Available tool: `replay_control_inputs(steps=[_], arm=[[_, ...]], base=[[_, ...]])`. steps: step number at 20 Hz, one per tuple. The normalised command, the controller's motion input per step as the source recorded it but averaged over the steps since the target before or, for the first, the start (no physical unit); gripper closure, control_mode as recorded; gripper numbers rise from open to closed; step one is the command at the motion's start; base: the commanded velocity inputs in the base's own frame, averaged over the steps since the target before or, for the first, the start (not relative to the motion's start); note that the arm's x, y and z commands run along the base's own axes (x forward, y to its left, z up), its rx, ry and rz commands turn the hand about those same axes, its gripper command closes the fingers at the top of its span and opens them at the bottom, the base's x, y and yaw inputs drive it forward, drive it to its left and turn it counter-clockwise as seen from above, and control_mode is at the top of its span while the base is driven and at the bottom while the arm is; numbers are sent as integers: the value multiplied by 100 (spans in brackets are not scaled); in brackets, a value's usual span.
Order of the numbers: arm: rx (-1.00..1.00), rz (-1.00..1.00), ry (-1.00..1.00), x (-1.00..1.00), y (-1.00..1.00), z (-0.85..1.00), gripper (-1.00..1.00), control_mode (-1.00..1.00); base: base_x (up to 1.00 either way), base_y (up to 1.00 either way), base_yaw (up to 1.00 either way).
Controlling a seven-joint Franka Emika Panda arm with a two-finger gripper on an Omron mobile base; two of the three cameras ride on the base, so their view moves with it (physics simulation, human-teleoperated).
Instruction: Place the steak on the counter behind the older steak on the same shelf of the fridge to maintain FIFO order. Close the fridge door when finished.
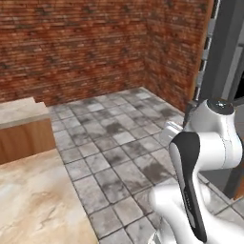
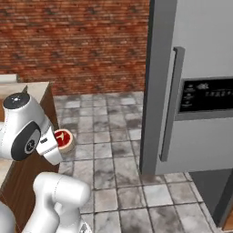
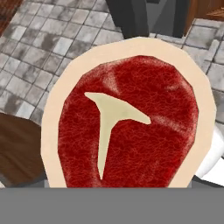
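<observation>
- The fridge door (image 2: pixel 195 86), a tall grey metal panel with a long vertical handle and a dark dispenser panel, stood swung open over the grey tiled floor (image 2: pixel 113 150), to the right of the arm in the right base view.
- The brick wall (image 1: pixel 71 47) ran behind the floor, beyond the fridge door.
- The surface (image 1: pixel 33 200), beige marbled stone, lay left of the arm and well apart from the fridge door, with a brown wooden side panel below it.
- The steak (image 3: pixel 127 131), bright red with a cream fat rim and a pale T-shaped mark, was off the surface and carried at the arm's hand above the floor, well left of the fridge door (image 2: pixel 63 139).
- The claw was hidden behind the steak; its fingers were not visible, so whether it was clamped cannot be told directly.
</observation>
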Motion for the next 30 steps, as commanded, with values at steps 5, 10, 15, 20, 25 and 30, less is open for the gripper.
replay_control_inputs(steps=[5, 10, 15, 20, 25, 30], arm=[[0, 0, 0, 0, 0, 0, 100, 100], [0, 0, 0, 0, 0, 0, 100, 100], [0, 0, 0, 0, 0, 0, 100, 100], [0, 0, 0, 0, 0, 0, 100, 100], [0, 0, 0, 0, 0, 0, 100, 100], [0, 0, 0, 0, 0, 0, 100, 100]], base=[[70, -20, 43], [73, -4, 32], [88, -6, 17], [93, -1, 1], [64, -4, -28], [24, 12, -72]])
